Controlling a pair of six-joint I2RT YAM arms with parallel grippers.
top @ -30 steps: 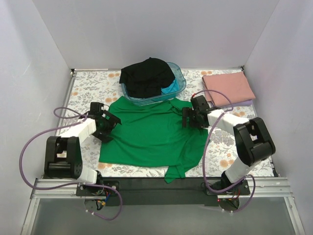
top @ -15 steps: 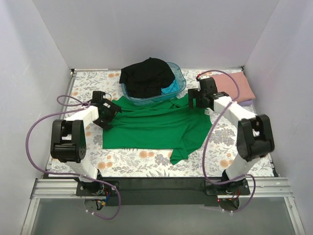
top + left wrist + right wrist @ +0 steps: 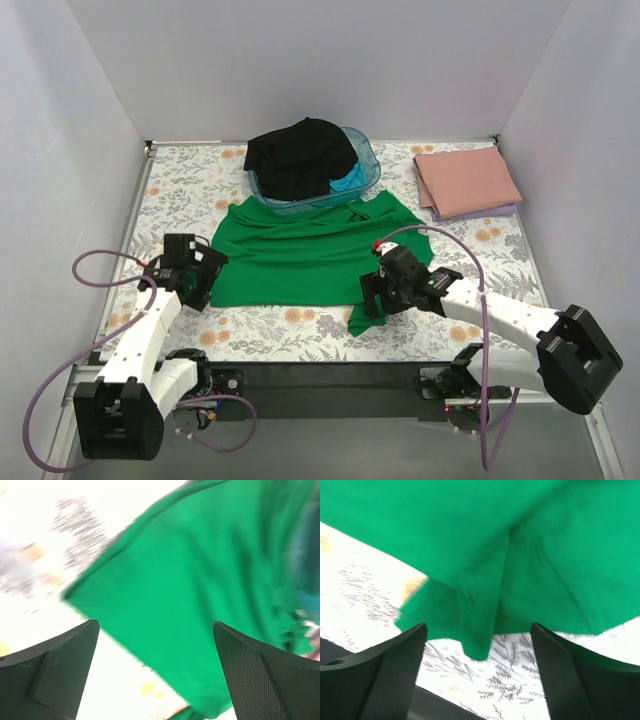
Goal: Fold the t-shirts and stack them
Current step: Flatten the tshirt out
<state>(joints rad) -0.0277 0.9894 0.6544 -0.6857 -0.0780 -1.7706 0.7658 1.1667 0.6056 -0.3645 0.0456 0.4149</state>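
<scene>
The left wrist view is blurred throughout: the green t-shirt (image 3: pixel 200 590) is rendered without sharp edges and cut off at the top and right, and the bench cover (image 3: pixel 45 545) is bleached to pale blotches. In the right wrist view the same shirt is cropped by the upper edge. From above, the turquoise t-shirt (image 3: pixel 350 182) is largely buried under the black t-shirt (image 3: pixel 300 155), by which most of the tub (image 3: pixel 372 165) is also hidden; only a sliver of the lilac t-shirt (image 3: pixel 500 211) is shown beneath the pink t-shirt (image 3: pixel 465 180)

A green t-shirt (image 3: pixel 310 255) lies spread on the floral tabletop (image 3: pixel 180 180). The left gripper (image 3: pixel 200 281) and right gripper (image 3: pixel 372 296) sit at its near corners.
</scene>
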